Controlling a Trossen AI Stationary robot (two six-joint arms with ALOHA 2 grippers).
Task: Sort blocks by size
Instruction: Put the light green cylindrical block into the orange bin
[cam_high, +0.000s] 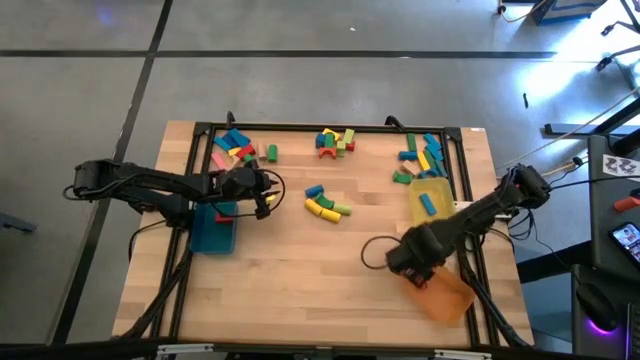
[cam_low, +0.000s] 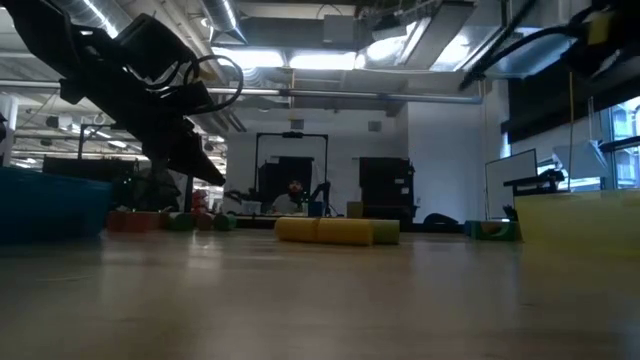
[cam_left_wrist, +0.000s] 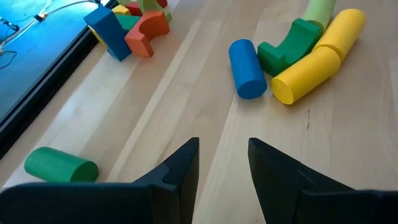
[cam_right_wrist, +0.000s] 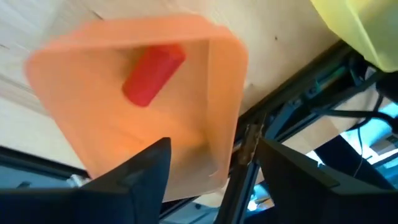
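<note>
Left claw spread, empty, low over the bench near the blue cylinder and yellow cylinders. Right claw spread, empty, above the orange tray holding a red cylinder. Other blocks scattered along the far edge.

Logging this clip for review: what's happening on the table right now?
Two arms are sorting toy blocks into trays. The right end effector hangs open over the orange tray, where a red cylinder lies. The left end effector, open and empty, points toward a blue cylinder mid-table. Most blocks remain loose.
</note>
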